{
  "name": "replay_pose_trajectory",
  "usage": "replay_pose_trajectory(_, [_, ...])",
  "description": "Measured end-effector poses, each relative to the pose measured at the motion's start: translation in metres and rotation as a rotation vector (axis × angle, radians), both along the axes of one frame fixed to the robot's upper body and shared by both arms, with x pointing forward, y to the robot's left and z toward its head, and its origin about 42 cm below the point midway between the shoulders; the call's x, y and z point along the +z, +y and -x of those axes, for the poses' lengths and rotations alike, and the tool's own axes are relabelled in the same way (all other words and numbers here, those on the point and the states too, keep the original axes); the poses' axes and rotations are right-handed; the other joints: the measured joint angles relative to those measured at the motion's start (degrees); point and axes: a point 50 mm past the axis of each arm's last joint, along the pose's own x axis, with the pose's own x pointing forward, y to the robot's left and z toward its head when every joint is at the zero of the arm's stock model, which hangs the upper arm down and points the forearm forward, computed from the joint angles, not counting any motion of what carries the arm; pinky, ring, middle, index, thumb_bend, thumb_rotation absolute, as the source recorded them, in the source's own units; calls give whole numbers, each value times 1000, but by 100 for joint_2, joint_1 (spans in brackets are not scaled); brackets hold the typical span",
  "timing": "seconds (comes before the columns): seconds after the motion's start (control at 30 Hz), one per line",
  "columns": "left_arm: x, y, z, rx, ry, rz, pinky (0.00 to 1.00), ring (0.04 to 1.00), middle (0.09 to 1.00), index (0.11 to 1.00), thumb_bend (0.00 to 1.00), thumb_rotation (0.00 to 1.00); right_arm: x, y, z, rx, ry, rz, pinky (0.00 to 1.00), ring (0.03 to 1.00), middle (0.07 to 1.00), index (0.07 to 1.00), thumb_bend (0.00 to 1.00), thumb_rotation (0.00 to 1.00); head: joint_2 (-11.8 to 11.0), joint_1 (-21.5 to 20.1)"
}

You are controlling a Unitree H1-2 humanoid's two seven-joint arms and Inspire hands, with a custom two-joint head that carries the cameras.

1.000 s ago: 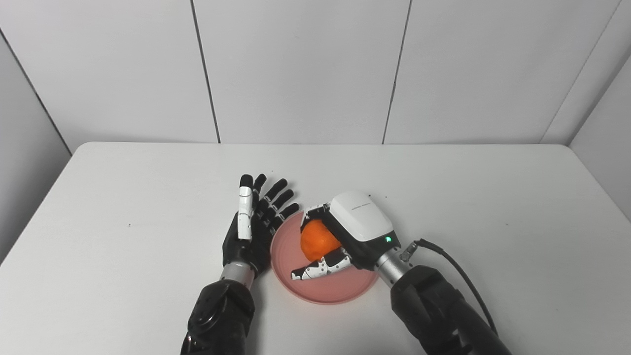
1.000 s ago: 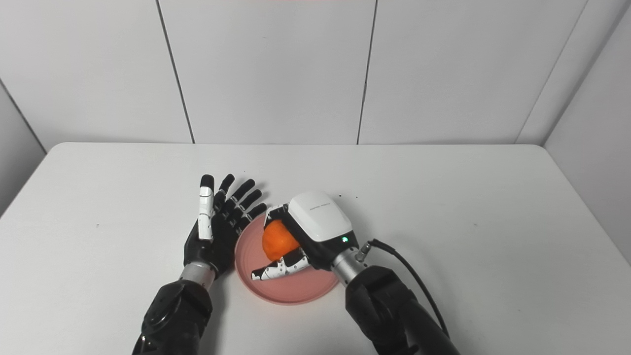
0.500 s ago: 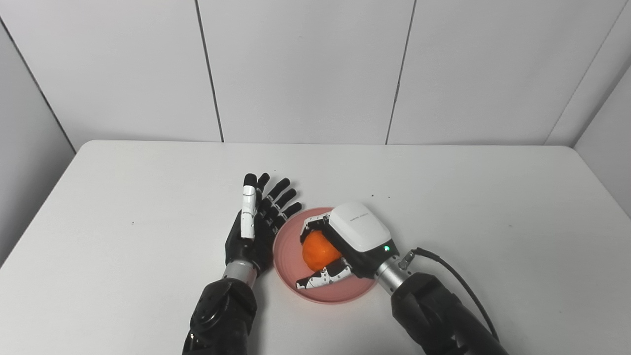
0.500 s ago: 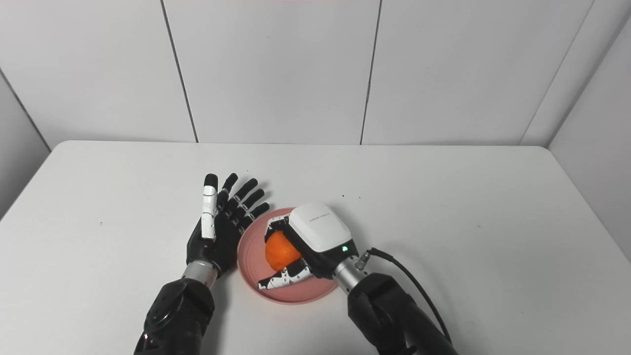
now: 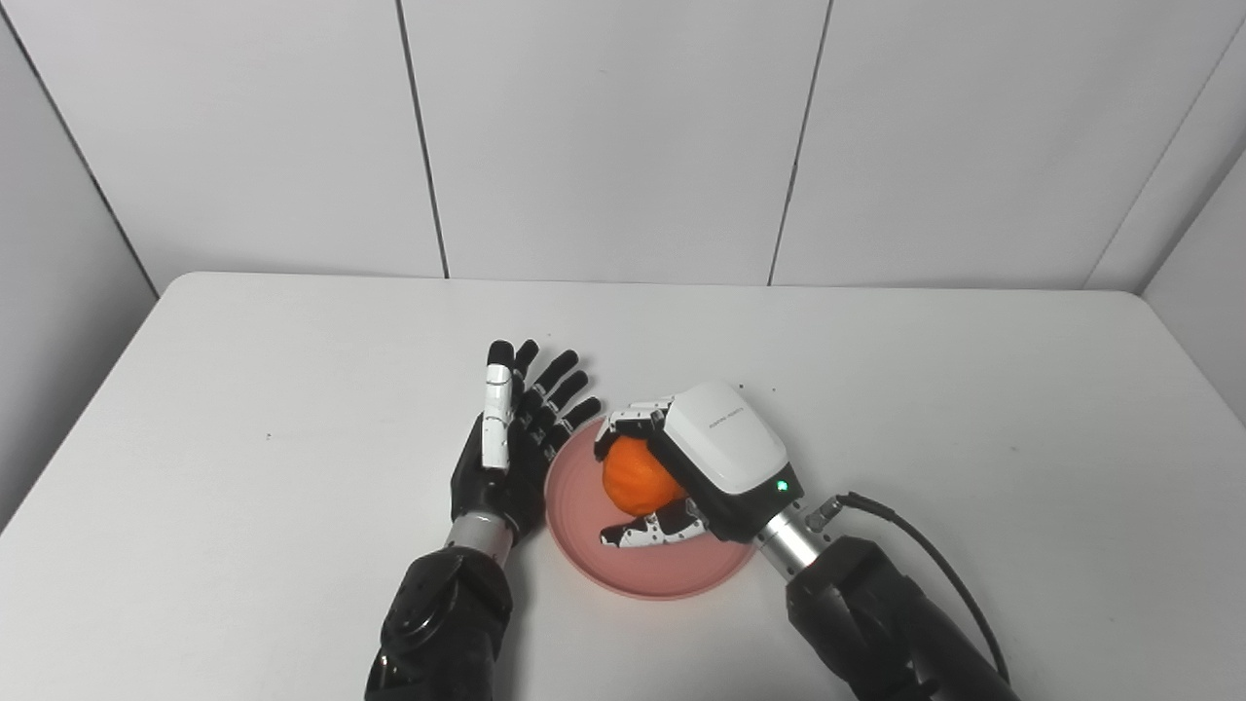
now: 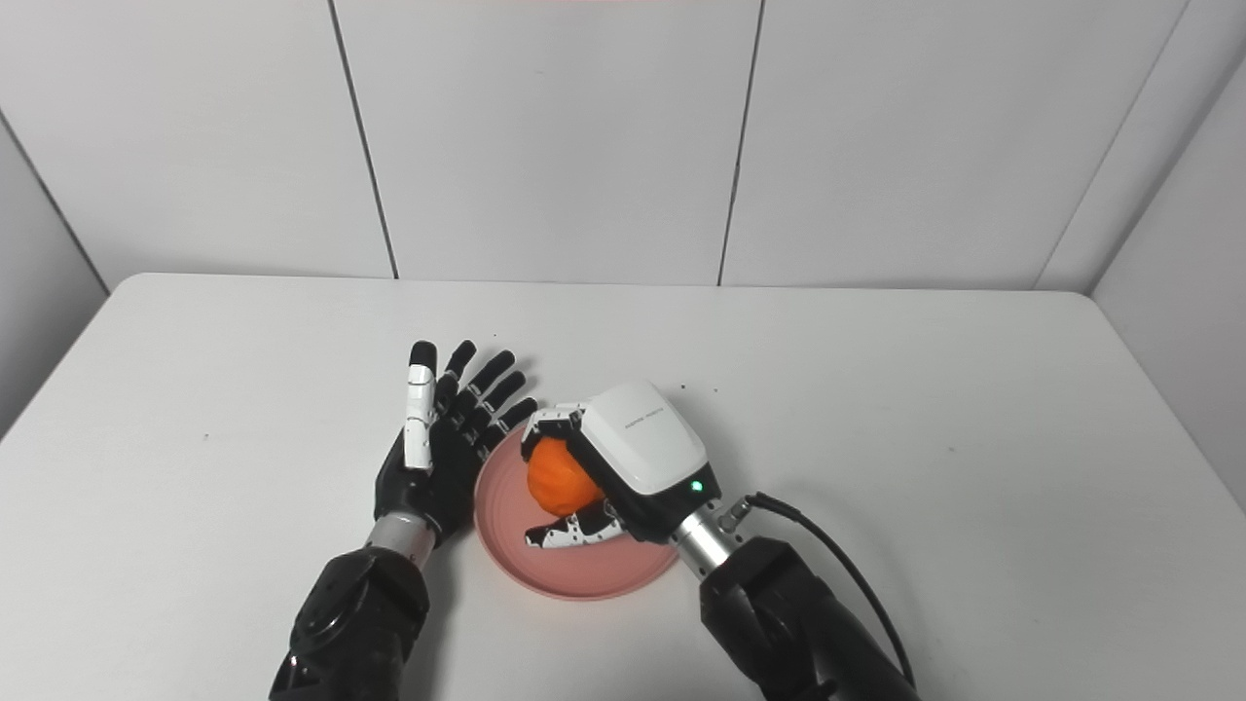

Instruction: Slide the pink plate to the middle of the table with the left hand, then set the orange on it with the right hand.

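the orange (image 5: 633, 477) is clasped by the curled fingers (image 5: 650, 531) of the right hand (image 5: 706, 467) over the pink plate (image 5: 623, 570); the left hand (image 5: 506, 448) is held spread and empty beside its rim on the bench (image 5: 243, 458).

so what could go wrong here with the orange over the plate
The orange is round, so it may roll off the shallow pink plate once the right hand lets go. The open left hand sits at the plate's left rim and could nudge it when it pulls away.
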Motion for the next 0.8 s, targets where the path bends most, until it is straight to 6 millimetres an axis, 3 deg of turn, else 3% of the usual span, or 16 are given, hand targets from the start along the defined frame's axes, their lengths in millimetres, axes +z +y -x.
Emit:
replay_pose_trajectory(0.03, [0,0,0,1,0,1,752,846,855,966,782,800,0,-1,0,4,-3,1,570,624,667,662,766,699,-9,-9])
replay_pose_trajectory(0.17, [0,1,0,3,0,12,765,861,860,970,780,808,3,-2,0,13,-14,-18,588,640,682,663,784,743,-35,-35])
replay_pose_trajectory(0.6, [0,-1,0,3,-10,17,804,846,846,939,757,804,11,-10,-5,-19,-53,-75,555,603,633,619,752,681,-35,26])
replay_pose_trajectory(0.8, [-2,-2,0,8,-16,17,782,853,865,946,777,817,15,-14,-7,-39,-63,-106,602,646,670,619,745,678,-35,26])
